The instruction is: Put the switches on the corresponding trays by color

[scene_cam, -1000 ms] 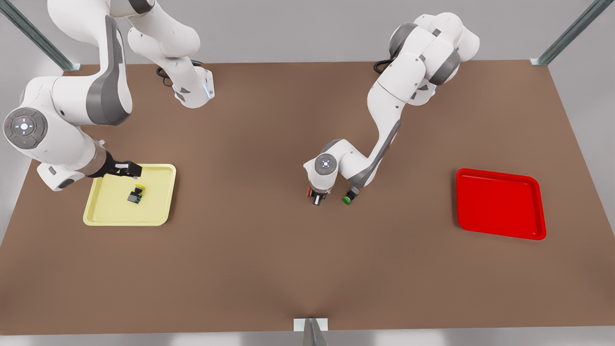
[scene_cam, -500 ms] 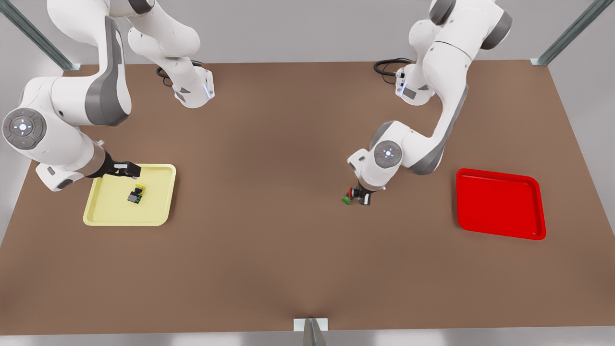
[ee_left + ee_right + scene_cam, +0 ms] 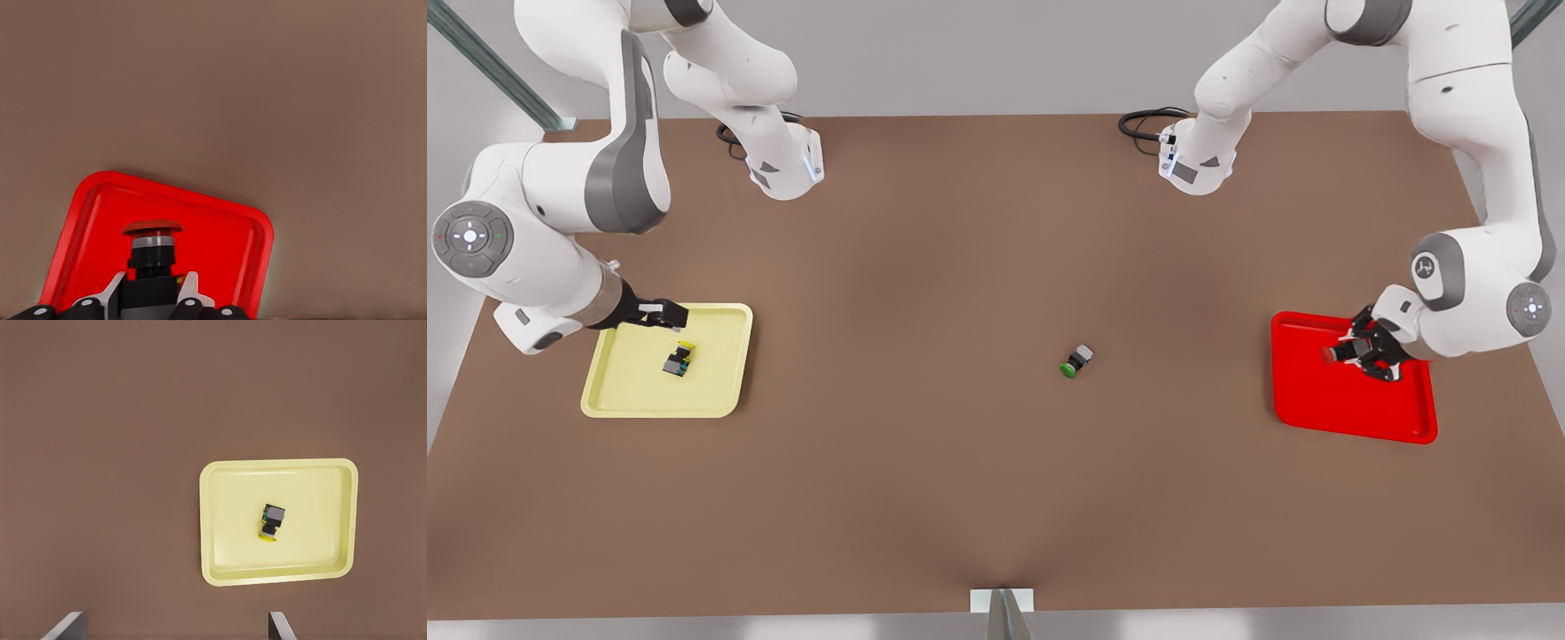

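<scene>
The yellow switch lies in the yellow tray under the right gripper's spread fingers, while the left gripper grips the red switch over the red tray, not dropped yet.

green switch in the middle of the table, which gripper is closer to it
Left. The left gripper, holding the red switch over the red tray, is nearer the green switch. The right gripper hangs open at the yellow tray's edge, farther away.

Only the green-capped switch interrupts bare table between trays.
</scene>
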Robot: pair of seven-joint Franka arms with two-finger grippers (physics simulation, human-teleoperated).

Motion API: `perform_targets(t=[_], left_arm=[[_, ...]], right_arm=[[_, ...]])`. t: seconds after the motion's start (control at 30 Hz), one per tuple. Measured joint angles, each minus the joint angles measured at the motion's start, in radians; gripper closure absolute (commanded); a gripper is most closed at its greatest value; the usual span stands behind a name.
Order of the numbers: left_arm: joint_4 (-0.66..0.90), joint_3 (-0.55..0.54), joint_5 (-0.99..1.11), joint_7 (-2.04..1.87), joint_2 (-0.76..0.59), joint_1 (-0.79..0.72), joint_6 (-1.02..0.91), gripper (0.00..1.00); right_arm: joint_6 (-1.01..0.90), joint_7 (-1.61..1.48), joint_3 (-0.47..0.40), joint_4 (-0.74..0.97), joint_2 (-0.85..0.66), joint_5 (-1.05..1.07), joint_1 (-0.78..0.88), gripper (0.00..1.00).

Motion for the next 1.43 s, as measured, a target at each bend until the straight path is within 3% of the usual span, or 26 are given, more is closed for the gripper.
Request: perform_targets(t=[0.2, 0.23, 0.27, 0.6, 0.67, 0.73, 0.83, 0.93, 1.0, 1.03, 1.1, 1.13, 1.17, 1.2, 1.23, 1.3, 1.33, 1.43], left_arm=[[-0.004, 0.006, 0.083, 0.030, 0.098, 0.039, 0.158, 0.54], [-0.002, 0.008, 0.095, 0.031, 0.105, 0.039, 0.181, 0.49], [-0.002, 0.009, 0.104, 0.026, 0.113, 0.038, 0.186, 0.00], [0.000, 0.004, 0.134, 0.006, 0.105, 0.033, 0.167, 0.00], [0.018, -0.124, 0.130, -0.234, 0.056, 0.029, 0.109, 0.00], [0.091, -0.346, 0.125, -0.712, 0.002, 0.028, -0.070, 0.00], [0.234, -0.563, 0.121, -1.481, -0.002, 0.029, -0.328, 0.00], [0.215, -0.588, 0.123, -1.650, -0.238, 0.097, -0.378, 0.00], [0.199, -0.593, 0.111, -1.645, -0.288, 0.224, -0.347, 0.00], [0.203, -0.577, 0.108, -1.657, -0.284, 0.210, -0.346, 0.00], [0.226, -0.495, 0.107, -1.660, -0.264, -0.007, -0.356, 0.00], [0.229, -0.183, 0.104, -1.659, -0.274, -0.345, -0.353, 0.00], [0.230, -0.037, 0.098, -1.660, -0.276, -0.478, -0.350, 0.00], [0.252, 0.217, 0.082, -1.659, -0.280, -0.678, -0.358, 0.00], [0.259, 0.427, 0.062, -1.658, -0.288, -0.815, -0.369, 0.00], [0.258, 0.705, 0.017, -1.635, -0.317, -0.952, -0.371, 0.00], [0.270, 0.786, -0.016, -1.596, -0.311, -0.967, -0.375, 0.00], [0.304, 0.759, -0.075, -1.678, -0.302, -0.825, -0.461, 0.00]], right_arm=[[0.000, 0.000, 0.001, 0.000, 0.000, 0.000, 0.001, 0.00], [0.000, 0.000, 0.000, 0.000, 0.001, 0.000, 0.002, 0.00], [0.000, 0.000, 0.000, 0.000, 0.001, 0.000, 0.001, 0.00], [0.000, 0.000, 0.000, 0.000, 0.001, 0.000, 0.002, 0.00], [0.002, 0.000, 0.000, 0.000, 0.001, 0.000, 0.001, 0.00], [0.000, 0.000, 0.000, 0.000, 0.001, 0.001, 0.000, 0.00], [0.000, 0.000, 0.000, 0.000, -0.001, 0.001, 0.002, 0.00], [0.000, 0.000, 0.001, 0.000, -0.001, 0.001, 0.001, 0.00], [0.000, 0.000, 0.000, 0.000, -0.001, 0.002, 0.002, 0.00], [0.000, 0.000, 0.000, 0.000, -0.001, 0.001, 0.002, 0.00], [0.000, 0.000, 0.000, 0.000, -0.001, 0.002, 0.004, 0.00], [0.000, 0.000, 0.000, 0.000, -0.001, 0.002, 0.003, 0.00], [0.000, 0.000, 0.000, -0.001, -0.001, 0.001, 0.003, 0.00], [0.000, 0.000, 0.000, 0.000, -0.001, 0.001, 0.003, 0.00], [0.000, 0.000, 0.000, 0.000, -0.001, 0.001, 0.003, 0.00], [0.000, 0.000, 0.000, 0.000, -0.001, 0.001, 0.003, 0.00], [0.000, 0.000, 0.000, 0.000, -0.001, 0.001, 0.003, 0.00], [0.000, 0.000, 0.000, 0.000, -0.001, 0.000, 0.004, 0.00]])
